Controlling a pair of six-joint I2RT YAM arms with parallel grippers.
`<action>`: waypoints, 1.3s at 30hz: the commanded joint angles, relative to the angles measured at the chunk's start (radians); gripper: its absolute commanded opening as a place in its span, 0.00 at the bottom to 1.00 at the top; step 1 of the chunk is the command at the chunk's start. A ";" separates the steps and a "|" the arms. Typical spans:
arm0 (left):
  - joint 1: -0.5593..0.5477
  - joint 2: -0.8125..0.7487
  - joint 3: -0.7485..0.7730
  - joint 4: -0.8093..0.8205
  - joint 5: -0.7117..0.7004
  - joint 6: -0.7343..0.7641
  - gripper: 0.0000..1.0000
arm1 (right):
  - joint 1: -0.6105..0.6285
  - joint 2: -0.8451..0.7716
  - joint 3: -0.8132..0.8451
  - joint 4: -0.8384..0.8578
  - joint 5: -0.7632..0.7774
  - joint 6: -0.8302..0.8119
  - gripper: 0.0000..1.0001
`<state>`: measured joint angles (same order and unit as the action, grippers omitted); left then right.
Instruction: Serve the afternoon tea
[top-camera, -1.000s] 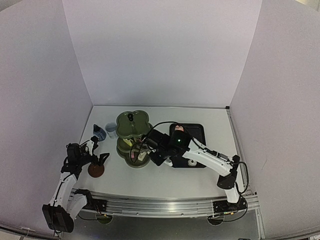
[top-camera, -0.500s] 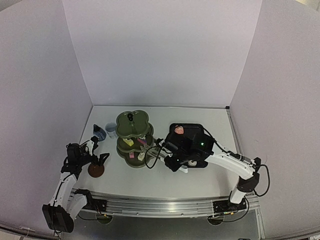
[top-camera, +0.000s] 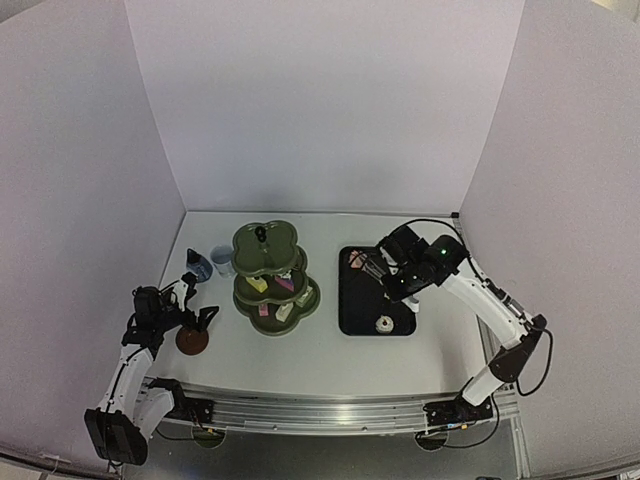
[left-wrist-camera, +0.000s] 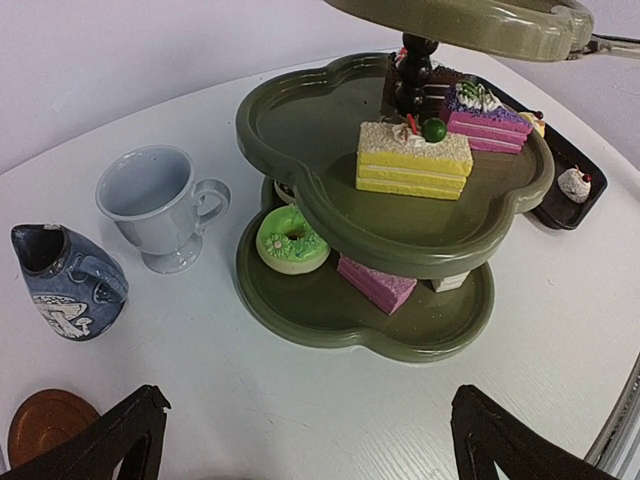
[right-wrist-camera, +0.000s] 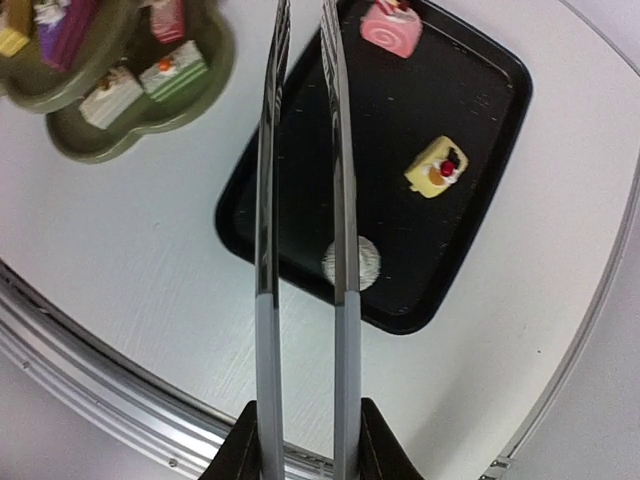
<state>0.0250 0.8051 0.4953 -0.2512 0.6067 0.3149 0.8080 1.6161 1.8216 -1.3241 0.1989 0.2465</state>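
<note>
White tabletop (top-camera: 330, 350), matte finish, boxed in on 3 sides by plain pale panels: back wall (top-camera: 320, 100) upright, L panel (top-camera: 70, 200) & R panel (top-camera: 560, 220) splayed outward toward the near side, w/ seams meeting at the table's far corners. Ribbed aluminium rail (top-camera: 320, 410) runs along the near table edge, w/ a strip of grey floor (top-camera: 330, 460) below it. Light is even & soft, w/ a slight lilac cast on the panels and only faint shadows on the table.
</note>
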 joint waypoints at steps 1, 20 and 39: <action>-0.004 -0.003 0.037 0.005 -0.001 0.009 1.00 | -0.139 0.045 -0.044 0.042 0.019 -0.149 0.26; -0.004 0.042 0.052 0.000 -0.020 0.029 1.00 | -0.326 0.344 -0.040 0.209 -0.030 -0.421 0.29; -0.004 0.075 0.068 0.008 -0.016 0.033 1.00 | -0.351 0.407 -0.022 0.242 -0.004 -0.443 0.31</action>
<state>0.0250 0.8783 0.5214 -0.2518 0.5964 0.3408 0.4657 2.0258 1.7653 -1.0981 0.1848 -0.1879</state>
